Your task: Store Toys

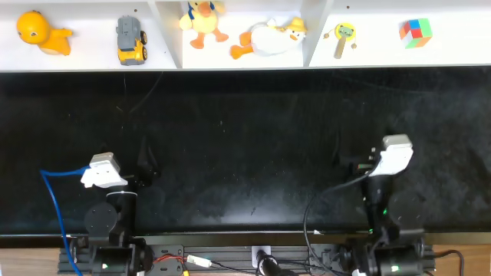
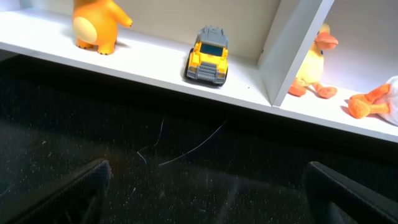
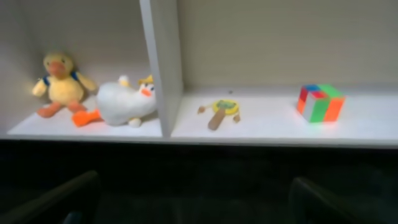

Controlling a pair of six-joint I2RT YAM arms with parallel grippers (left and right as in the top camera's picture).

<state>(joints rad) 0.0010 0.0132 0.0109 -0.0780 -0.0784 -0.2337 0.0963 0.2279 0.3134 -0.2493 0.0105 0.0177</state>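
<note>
The black desk [image 1: 245,138] takes up most of the top view, bare between the two arms. Along its far edge runs a white shelf [image 1: 92,65], split by upright dividers into three compartments. All the toys sit in it.

The left arm [image 1: 107,180] stands near the desk's front edge on the left, the right arm [image 1: 387,165] near the front edge on the right, both well apart from the shelf. The left jaws are spread wide and hold nothing; the right jaws are the same, wide and empty, facing the shelf.

Middle compartment: a white goose [image 1: 270,38] lying on its side with orange feet, and just beside it, on the left, a yellow duckling [image 1: 203,21] sitting upright. The two are close, but I cannot tell whether they touch.

Left compartment: an orange dinosaur-like figure at the far left and a yellow truck [image 1: 130,40] near the divider, well apart from each other.

Right compartment: a colour cube [image 1: 415,32] on the right and a small rattle [image 1: 344,37] lying flat nearer the divider, apart from the cube.
</note>
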